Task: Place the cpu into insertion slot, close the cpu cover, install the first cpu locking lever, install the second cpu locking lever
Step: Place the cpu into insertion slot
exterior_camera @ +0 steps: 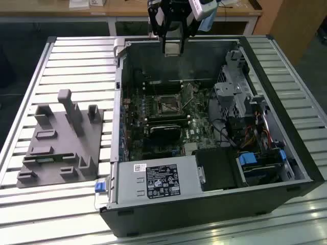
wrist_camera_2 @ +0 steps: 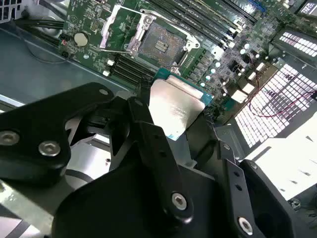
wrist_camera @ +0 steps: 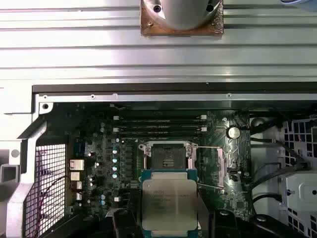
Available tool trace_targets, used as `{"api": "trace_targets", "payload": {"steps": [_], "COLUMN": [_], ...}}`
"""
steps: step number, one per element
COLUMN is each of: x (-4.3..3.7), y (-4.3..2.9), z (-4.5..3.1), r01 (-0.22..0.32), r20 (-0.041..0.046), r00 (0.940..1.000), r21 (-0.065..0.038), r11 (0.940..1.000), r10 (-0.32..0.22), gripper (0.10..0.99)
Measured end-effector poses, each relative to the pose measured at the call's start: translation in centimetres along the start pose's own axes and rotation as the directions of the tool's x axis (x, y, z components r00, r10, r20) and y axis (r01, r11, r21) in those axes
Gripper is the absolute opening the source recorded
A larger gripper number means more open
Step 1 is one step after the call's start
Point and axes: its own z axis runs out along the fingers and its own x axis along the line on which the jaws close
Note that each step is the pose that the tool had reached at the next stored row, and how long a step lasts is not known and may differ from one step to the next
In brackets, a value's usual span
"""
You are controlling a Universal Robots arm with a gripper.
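My gripper point(wrist_camera_2: 173, 121) is shut on the cpu point(wrist_camera_2: 176, 104), a flat square chip with a dull metal face and green edge, gripped at two opposite sides. The cpu point(wrist_camera: 169, 201) hangs in the air short of the insertion slot point(wrist_camera: 166, 157), apart from it. The insertion slot point(wrist_camera_2: 159, 44) lies bare, a dark square in a silver frame on the green board. The cpu cover point(wrist_camera_2: 116, 27) is swung open to one side of it. In the exterior view my gripper point(exterior_camera: 172, 48) hovers over the far wall of the open computer case, with the insertion slot point(exterior_camera: 166, 104) below.
The case point(exterior_camera: 306, 168) lies open on a slatted metal table point(exterior_camera: 76, 56). A grey part holder point(exterior_camera: 61, 138) stands at the exterior view's left. Inside are a power supply point(exterior_camera: 158, 181), a drive cage point(exterior_camera: 237, 97) with cables, a black card point(exterior_camera: 166, 130) and memory slots point(wrist_camera: 158, 130).
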Motion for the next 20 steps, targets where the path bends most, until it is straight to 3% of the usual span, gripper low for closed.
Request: {"api": "trace_targets", "payload": {"steps": [13,20], "x": [0.00,-0.02], "y": [0.00,-0.08], "z": [0.02,0.94], "r01": [0.000,0.000], "r20": [0.0000,0.0000], "r00": [1.0000,1.0000], "r21": [0.000,0.000], "r11": [1.0000,1.0000], "r10": [0.000,0.000], "gripper": [0.537,0.537]}}
